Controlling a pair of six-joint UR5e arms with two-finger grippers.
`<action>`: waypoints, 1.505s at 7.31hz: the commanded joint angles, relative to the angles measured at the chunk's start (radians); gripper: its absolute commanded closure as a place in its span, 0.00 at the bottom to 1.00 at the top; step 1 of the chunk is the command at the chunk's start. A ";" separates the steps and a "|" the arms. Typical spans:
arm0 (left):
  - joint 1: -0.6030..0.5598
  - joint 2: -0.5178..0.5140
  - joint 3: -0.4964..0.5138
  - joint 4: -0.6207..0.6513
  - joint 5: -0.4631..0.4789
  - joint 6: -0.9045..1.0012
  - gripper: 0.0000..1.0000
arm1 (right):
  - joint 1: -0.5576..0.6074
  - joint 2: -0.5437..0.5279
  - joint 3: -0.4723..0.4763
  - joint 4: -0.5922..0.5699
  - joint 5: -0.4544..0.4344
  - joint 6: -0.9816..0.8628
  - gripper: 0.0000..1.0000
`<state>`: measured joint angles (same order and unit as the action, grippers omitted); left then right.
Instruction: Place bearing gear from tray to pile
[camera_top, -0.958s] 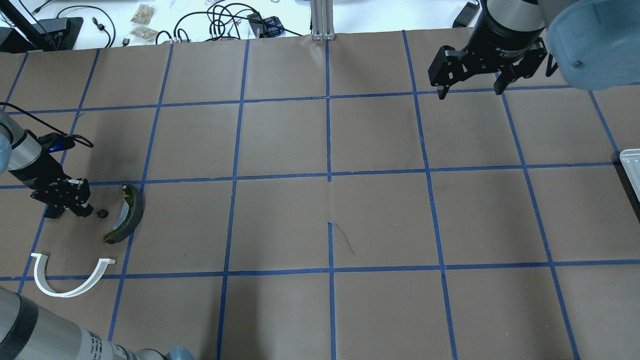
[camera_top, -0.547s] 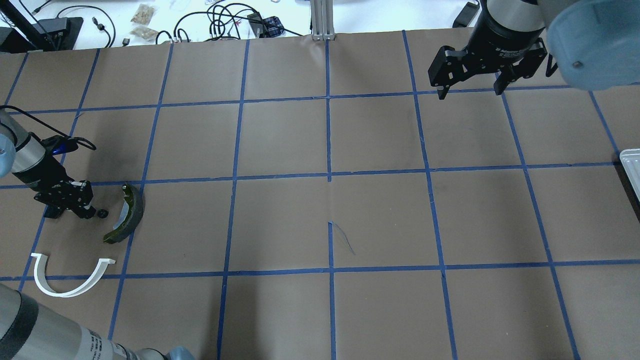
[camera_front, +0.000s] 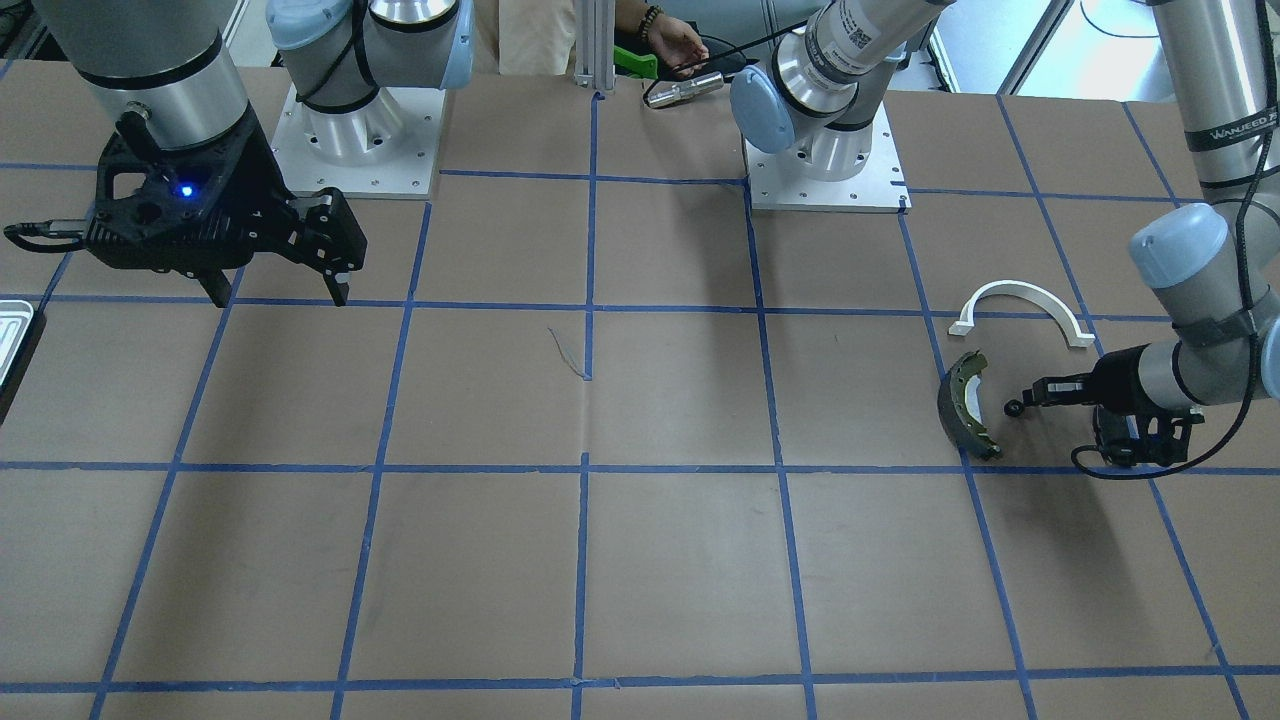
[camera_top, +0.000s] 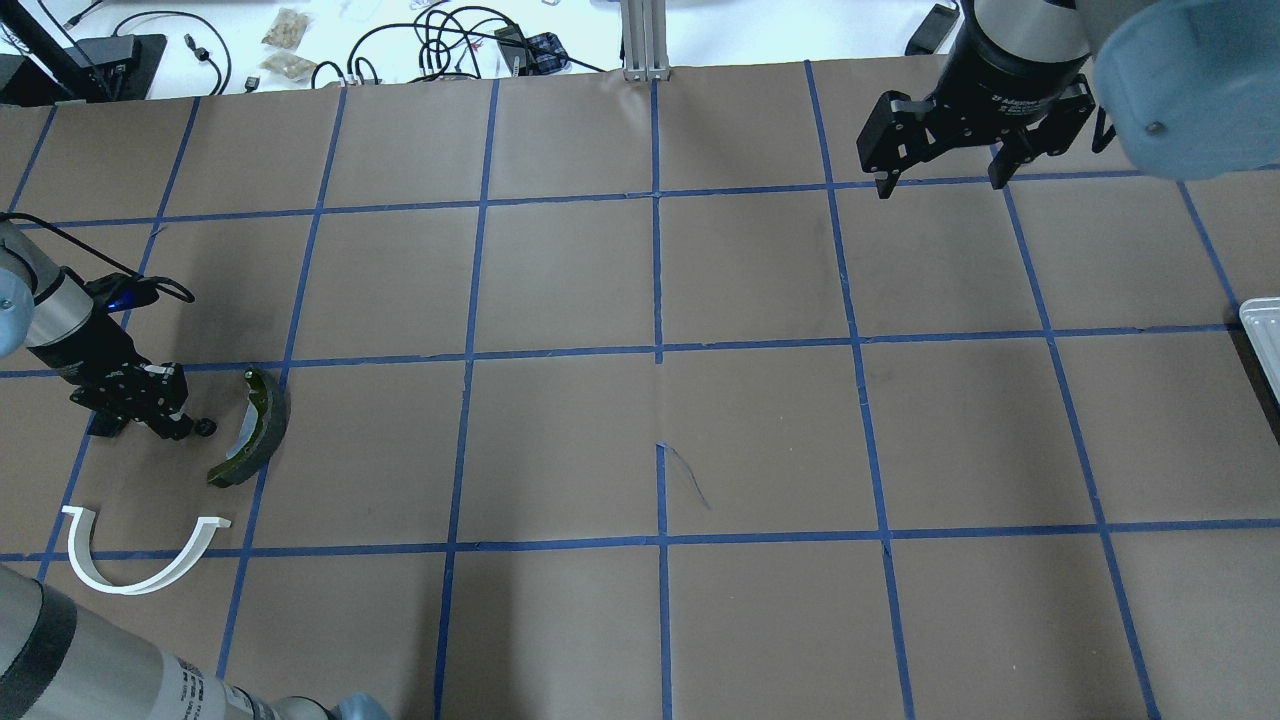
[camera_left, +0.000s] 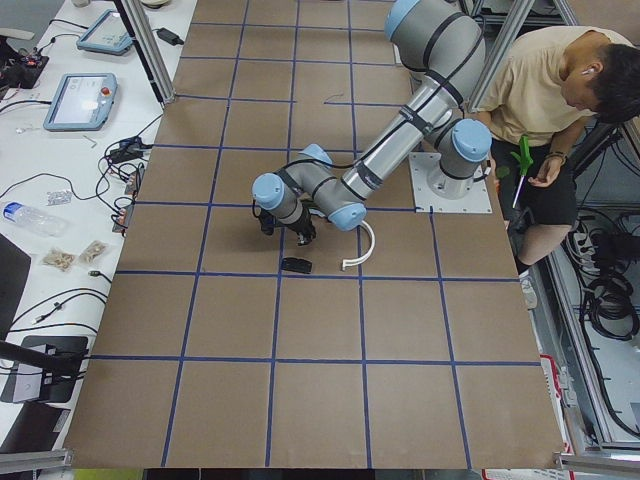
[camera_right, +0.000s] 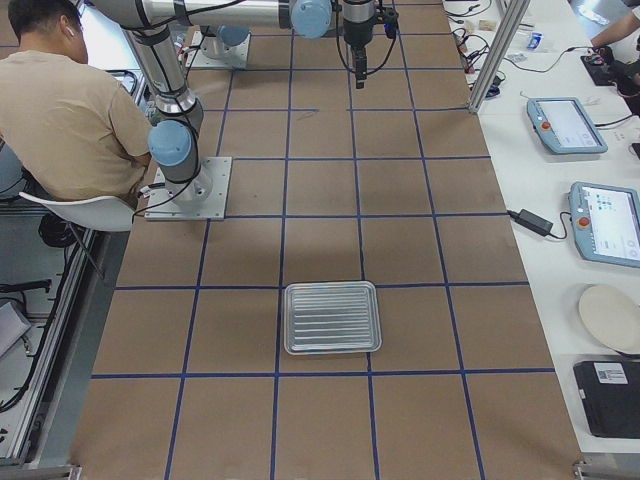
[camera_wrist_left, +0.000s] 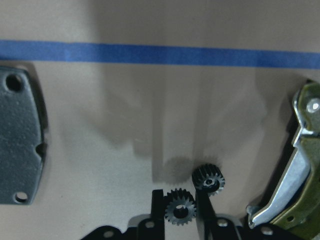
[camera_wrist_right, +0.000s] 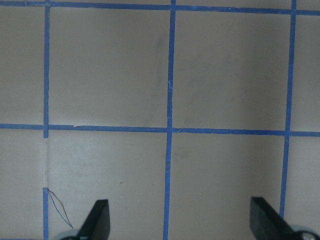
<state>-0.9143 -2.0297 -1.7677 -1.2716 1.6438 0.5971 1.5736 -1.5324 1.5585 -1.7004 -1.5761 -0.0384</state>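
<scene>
My left gripper (camera_top: 185, 430) lies low over the table at the pile. Its fingers stand close together on a small black bearing gear (camera_wrist_left: 180, 212). A second toothed end (camera_wrist_left: 207, 179) shows just past one fingertip, next to the olive-grey brake shoe (camera_top: 262, 428). The white plastic arch (camera_top: 130, 588) lies nearer the robot. The black pad (camera_wrist_left: 17, 135) lies on the gripper's other side. The tray (camera_right: 332, 317) is far off at the table's right end, with nothing seen on it. My right gripper (camera_top: 940, 186) is open and holds nothing, high over the far right.
Brown paper with a grid of blue tape covers the table (camera_top: 660, 440). Cables and small bags lie beyond the far edge (camera_top: 440, 40). A person (camera_left: 545, 90) sits beside the robot's base.
My left gripper has barely moved and still sits right at the gear. The right arm has not moved.
</scene>
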 joint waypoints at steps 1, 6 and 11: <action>0.000 0.000 0.002 0.000 0.001 0.001 0.63 | 0.000 0.000 0.000 -0.010 -0.001 -0.009 0.00; -0.037 0.063 0.059 -0.026 -0.009 -0.017 0.00 | 0.000 0.000 0.000 -0.018 0.002 -0.009 0.00; -0.357 0.203 0.356 -0.277 -0.012 -0.286 0.00 | -0.001 0.000 0.000 -0.022 0.002 -0.009 0.00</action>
<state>-1.1762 -1.8518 -1.4808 -1.4902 1.6357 0.4051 1.5724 -1.5325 1.5585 -1.7200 -1.5743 -0.0476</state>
